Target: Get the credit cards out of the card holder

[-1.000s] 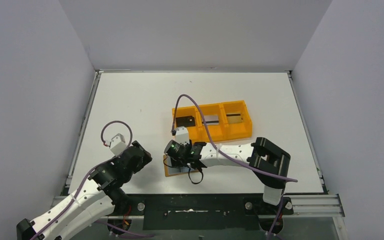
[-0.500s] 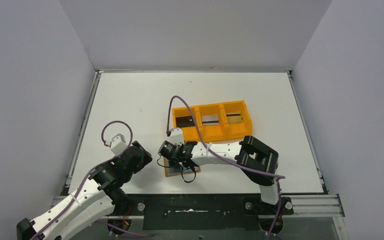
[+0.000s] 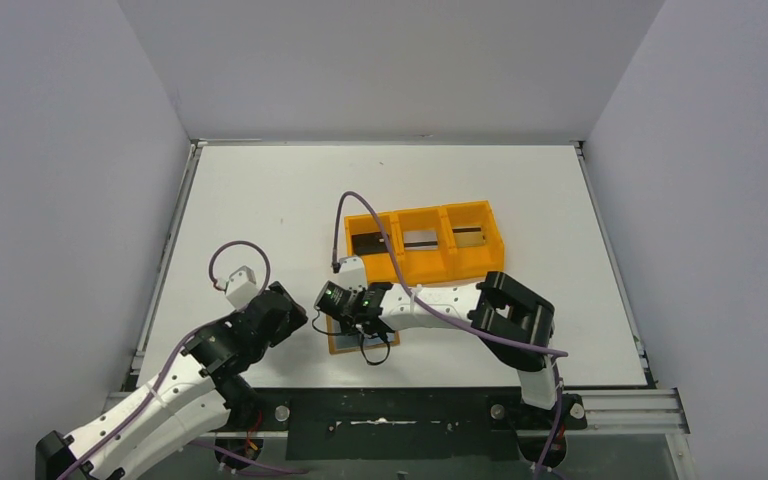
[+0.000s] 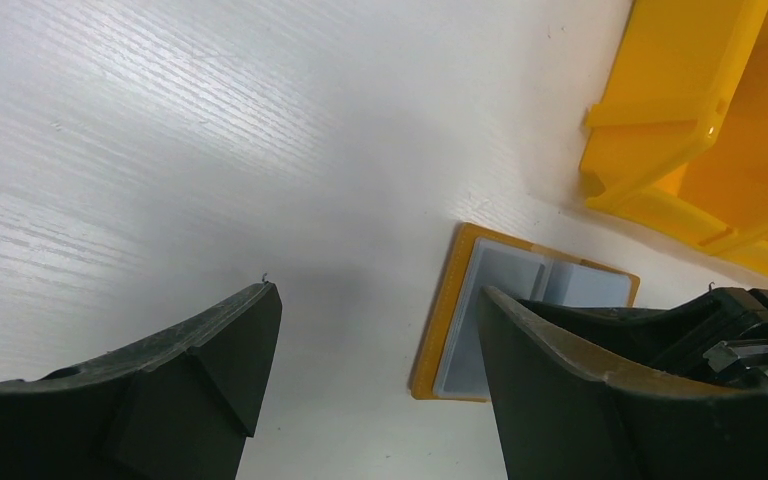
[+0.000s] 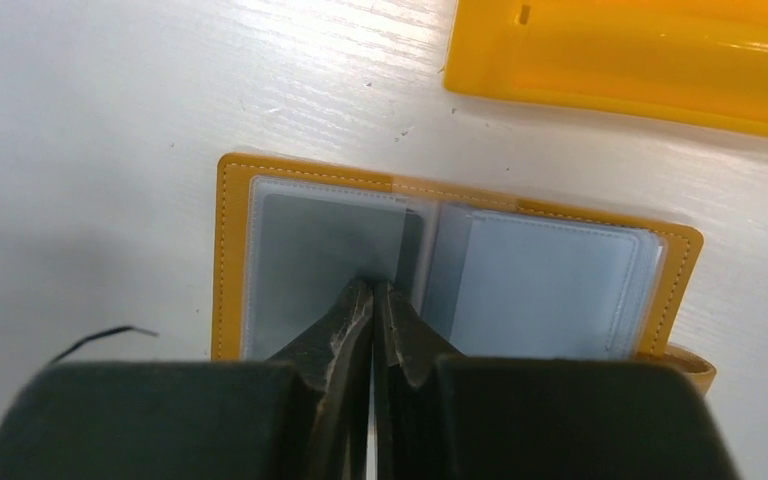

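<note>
The card holder (image 5: 232, 250) lies open and flat on the table, tan-orange with clear pockets. Its left pocket shows a grey card (image 5: 300, 250) and its right pocket a pale blue card (image 5: 545, 290). My right gripper (image 5: 373, 287) is shut, its tips pressed on the left pocket next to the fold. In the top view it (image 3: 343, 303) covers most of the holder (image 3: 338, 345). My left gripper (image 4: 375, 300) is open and empty, low over the table just left of the holder (image 4: 442, 330). It also shows in the top view (image 3: 288, 312).
The bright orange three-compartment tray (image 3: 480, 262) stands just behind the holder, with flat dark and grey pieces in its compartments. Its corner shows in the left wrist view (image 4: 680, 120). The right arm's purple cable (image 3: 360, 205) loops over the tray. Grey walls enclose the table.
My right gripper has moved left over the holder and then stayed there. My left arm has edged slightly forward and right toward the holder.
</note>
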You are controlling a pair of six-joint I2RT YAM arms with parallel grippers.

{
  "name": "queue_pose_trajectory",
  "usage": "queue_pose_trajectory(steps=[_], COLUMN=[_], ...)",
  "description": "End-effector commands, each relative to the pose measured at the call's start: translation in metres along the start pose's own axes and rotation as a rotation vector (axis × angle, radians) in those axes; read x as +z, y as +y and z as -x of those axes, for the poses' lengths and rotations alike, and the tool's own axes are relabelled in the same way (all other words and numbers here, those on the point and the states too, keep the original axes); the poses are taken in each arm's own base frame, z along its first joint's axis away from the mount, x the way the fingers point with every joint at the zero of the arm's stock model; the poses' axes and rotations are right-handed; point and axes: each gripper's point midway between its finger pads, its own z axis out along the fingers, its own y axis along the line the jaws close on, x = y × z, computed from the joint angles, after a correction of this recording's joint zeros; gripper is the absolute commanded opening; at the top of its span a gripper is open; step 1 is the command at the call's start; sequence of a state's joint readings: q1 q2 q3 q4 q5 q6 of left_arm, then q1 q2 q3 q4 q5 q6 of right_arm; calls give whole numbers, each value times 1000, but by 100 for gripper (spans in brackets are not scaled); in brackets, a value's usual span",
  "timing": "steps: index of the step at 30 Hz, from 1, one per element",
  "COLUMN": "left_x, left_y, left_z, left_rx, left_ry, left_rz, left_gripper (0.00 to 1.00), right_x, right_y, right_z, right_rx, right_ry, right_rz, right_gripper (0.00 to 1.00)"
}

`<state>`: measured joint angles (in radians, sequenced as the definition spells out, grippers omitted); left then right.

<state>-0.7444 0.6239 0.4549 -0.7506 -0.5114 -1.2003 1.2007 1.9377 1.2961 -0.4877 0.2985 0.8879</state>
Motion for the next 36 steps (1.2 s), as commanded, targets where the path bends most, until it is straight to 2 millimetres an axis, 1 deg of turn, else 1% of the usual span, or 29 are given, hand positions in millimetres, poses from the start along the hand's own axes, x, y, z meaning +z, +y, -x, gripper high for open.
queue_pose_trajectory(steps=[1,4,6,9,12,15,19,21,26,29,33,36], left_x=[0,1,1,0,-1,-2,-3,-4,-4,-3,-3,-4], left_y=[-15,-16,-16,-17,-16,-15,-13,-13,-13,-12,-13,-12], left_z=[3,2,1,3,6,9,10,10,10,9,9,9], left_rx=[-8,-2,1,-2,-18,-29,-36,-37,-37,-37,-41,-47], left_ry=[-4,5,6,0,-12,-24,-31,-30,-28,-26,-24,-28], left_rz=[-54,-55,-54,-54,-51,-44,-43,-46,-45,-43,-47,-45], left_gripper=[71,71,72,72,71,72,72,72,72,72,71,72], right_x=[-2,-9,-14,-22,-22,-21,-16,-13,-1,3,4,6], right_y=[5,11,11,11,6,4,9,11,0,-4,-2,-5], right_z=[10,18,24,27,26,21,18,14,0,-6,-10,-14], right_rx=[40,76,76,62,53,43,23,7,-7,-2,7,13], right_ry=[-23,-32,-49,-70,-76,-68,-60,-49,-4,12,27,32], right_rz=[42,112,113,92,48,23,14,4,-77,-91,-71,-78], right_gripper=[0,1,14,30,37,41,43,42,33,34,36,32])
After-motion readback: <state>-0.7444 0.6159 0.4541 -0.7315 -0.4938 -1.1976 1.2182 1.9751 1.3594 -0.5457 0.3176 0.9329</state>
